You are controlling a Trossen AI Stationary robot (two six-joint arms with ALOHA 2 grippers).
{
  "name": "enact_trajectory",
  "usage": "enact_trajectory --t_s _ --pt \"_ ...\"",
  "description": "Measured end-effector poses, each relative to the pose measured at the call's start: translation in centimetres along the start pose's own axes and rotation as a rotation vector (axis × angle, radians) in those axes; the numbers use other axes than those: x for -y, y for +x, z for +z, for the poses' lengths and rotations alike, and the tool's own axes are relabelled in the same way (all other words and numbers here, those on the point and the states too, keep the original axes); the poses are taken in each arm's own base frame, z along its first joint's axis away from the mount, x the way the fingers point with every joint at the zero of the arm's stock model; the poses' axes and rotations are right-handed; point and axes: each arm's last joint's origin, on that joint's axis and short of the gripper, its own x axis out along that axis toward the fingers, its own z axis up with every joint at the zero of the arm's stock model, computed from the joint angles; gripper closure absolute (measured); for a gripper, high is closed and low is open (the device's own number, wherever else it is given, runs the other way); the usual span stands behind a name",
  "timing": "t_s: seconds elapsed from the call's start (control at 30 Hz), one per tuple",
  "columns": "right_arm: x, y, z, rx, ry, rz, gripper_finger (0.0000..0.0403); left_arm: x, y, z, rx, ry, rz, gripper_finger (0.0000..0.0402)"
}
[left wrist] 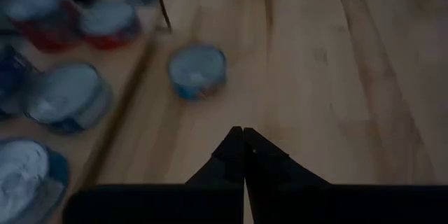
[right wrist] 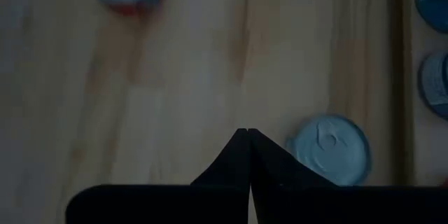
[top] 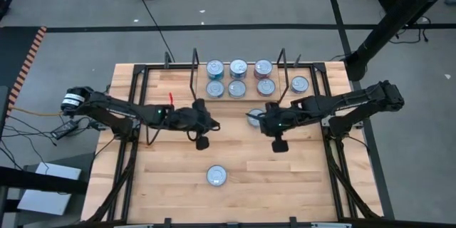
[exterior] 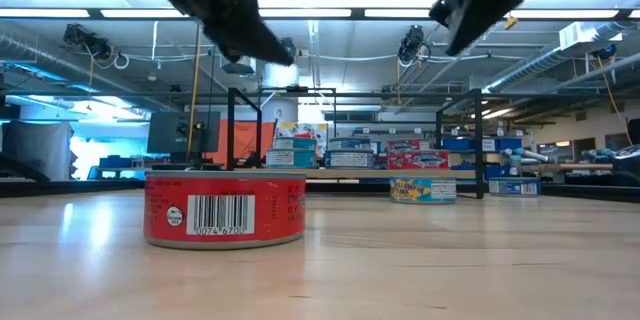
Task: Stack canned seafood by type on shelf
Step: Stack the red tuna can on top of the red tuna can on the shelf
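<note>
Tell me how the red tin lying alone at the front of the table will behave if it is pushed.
The red tin is flat and wide, resting on its base, so it should slide rather than tip or roll. Its metal body looks stiff. The wooden table looks smooth, so a push off its middle may turn it.

Two robot arms, both dark, almost black, built from long thin pieces with round joints. Left arm [top: 114, 107]: shiny silver ring near its base, small red mark further along. Right arm [top: 349, 103]: plain dark all over. Each ends in two pointed black fingers [left wrist: 241, 157], flat and smooth like wedges.
</note>
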Motion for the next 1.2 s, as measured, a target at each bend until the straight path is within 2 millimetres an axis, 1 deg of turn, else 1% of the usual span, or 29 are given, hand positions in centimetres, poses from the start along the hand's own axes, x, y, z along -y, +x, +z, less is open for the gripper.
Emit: enact_trajectory --t_s 0.1,0.2,0.3,0.37,0.5,0.6,0.7,0.8,0.9,0.97,1.07,1.2 --pt "0.0 0.0 -0.8 -0.078 -0.065 -0.009 0.0394 -0.3 -0.4 0.5 -0.098 0.076 -0.071 0.0398" --pt "0.1 -0.1 -1.1 -0.111 -0.038 -0.017 0.0394 -0.6 -1.1 1.4 -0.173 0.16 -0.15 0.0397" --pt "-0.1 0.0 -0.8 -0.081 0.016 -0.018 0.0394 -0.7 -1.8 2.4 -0.208 0.193 -0.224 0.0397" --pt "-0.3 0.2 -0.1 -0.013 0.054 -0.013 0.0394 -0.6 -2.1 2.9 -0.202 0.2 -0.265 0.0397" --pt "-0.7 1.2 2.1 0.16 0.107 0.01 0.0394 -0.5 -2.2 2.8 -0.221 0.195 -0.336 0.0397" --pt "-0.9 2.5 3.3 0.246 0.112 0.027 0.0394 -0.3 -2.0 2.4 -0.253 0.214 -0.391 0.0397" --pt "-1.1 3.9 4.0 0.274 0.098 0.089 0.0394 -0.1 -1.7 1.8 -0.308 0.204 -0.417 0.0397" --pt "-1.5 4.8 3.9 0.237 0.067 0.197 0.0394 0.3 -2.0 1.2 -0.374 0.189 -0.462 0.0397" --pt "-2.0 5.1 3.3 0.16 0.039 0.323 0.0394 0.7 -2.1 0.9 -0.416 0.157 -0.475 0.0397" --pt "-2.2 5.0 3.1 0.137 0.03 0.364 0.0394 1.0 -2.1 0.7 -0.441 0.119 -0.466 0.0396" --pt "-2.6 4.6 3.0 0.14 0.017 0.38 0.0394 1.7 -1.8 0.8 -0.435 0.064 -0.397 0.0396" --pt "-3.1 4.5 3.4 0.183 0.025 0.364 0.0394 3.4 -1.1 0.5 -0.429 0.013 -0.328 0.0396"
